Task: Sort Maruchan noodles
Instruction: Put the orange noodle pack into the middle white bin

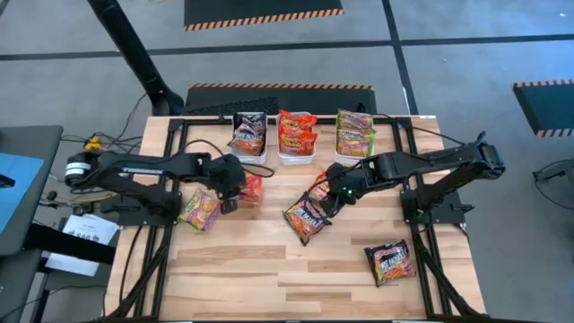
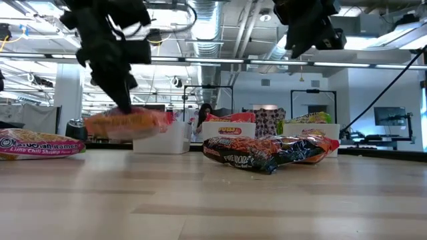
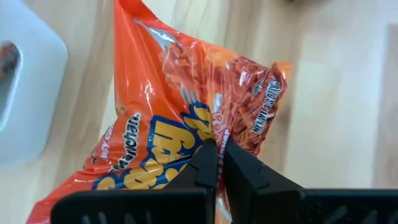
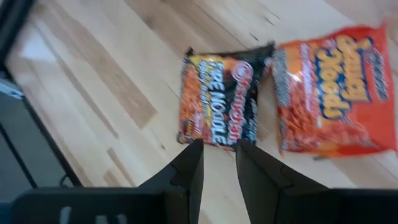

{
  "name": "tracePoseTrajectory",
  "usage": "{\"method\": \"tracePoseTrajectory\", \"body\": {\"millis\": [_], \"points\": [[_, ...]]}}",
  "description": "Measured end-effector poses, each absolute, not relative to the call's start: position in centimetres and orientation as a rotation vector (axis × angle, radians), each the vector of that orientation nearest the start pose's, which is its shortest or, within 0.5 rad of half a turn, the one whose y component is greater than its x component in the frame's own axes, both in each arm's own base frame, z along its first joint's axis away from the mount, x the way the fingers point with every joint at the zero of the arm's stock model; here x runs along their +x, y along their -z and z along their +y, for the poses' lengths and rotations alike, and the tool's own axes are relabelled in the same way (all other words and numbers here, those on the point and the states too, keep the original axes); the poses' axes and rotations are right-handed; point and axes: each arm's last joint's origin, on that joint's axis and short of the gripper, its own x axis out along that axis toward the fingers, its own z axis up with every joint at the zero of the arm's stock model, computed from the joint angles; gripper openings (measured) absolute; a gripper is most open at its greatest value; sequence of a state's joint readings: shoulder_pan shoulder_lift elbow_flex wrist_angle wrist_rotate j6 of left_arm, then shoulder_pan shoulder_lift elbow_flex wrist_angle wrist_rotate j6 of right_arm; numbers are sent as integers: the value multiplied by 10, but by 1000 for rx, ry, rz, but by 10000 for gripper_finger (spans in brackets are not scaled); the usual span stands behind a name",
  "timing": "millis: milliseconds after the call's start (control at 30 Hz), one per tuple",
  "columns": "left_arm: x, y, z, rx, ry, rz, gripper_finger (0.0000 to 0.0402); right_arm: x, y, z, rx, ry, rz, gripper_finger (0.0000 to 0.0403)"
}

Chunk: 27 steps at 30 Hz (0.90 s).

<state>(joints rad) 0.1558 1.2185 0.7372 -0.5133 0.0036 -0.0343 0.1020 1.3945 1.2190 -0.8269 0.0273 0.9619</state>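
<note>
Table (image 1: 269,269): light wood planks, both arms reaching inward over it from the two sides.
Left arm: stretches from the table's left edge toward the middle; its gripper (image 1: 240,190) is clamped on an orange packet (image 3: 180,124), the fingers (image 3: 208,165) pinched together on the wrapper. In the low view that packet (image 2: 127,122) hangs clear of the table surface.
Right arm: comes in from the right edge; its gripper (image 4: 219,152) sits above the middle of the table, fingers (image 4: 189,163) parted with a narrow gap, holding nothing.
Bins: three white bins along the far edge. Left bin (image 1: 262,158) holds dark packets, middle bin (image 1: 296,158) red-orange ones, right bin (image 1: 355,154) green-yellow ones.
Loose packets, centre: a dark Fire Noodle packet (image 4: 217,102) lies flat just below the right gripper, an orange packet beside it (image 4: 339,90), the two edges touching or nearly so.
Loose packet, left: a Lime Chili Shrimp packet (image 1: 200,211) lies flat near the left gripper.
Loose packet, near right: a dark packet (image 1: 389,263) lies by itself, well apart from the rest.
</note>
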Motion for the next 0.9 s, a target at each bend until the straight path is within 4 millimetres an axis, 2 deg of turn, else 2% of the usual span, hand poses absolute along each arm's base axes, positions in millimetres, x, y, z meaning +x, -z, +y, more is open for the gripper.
{"method": "tracePoseTrajectory", "body": {"millis": [300,600,767,900], "points": [[218,-237,11,54,-34,823,0,291,-309,14,770,324,772,131],[217,-239,2,337,-3,820,0,302,-323,-26,805,358,553,189],[221,-244,1,482,-29,777,0,304,-329,-51,879,389,451,192],[225,-252,1,593,-41,724,0,304,-332,-60,928,374,413,188]]}}
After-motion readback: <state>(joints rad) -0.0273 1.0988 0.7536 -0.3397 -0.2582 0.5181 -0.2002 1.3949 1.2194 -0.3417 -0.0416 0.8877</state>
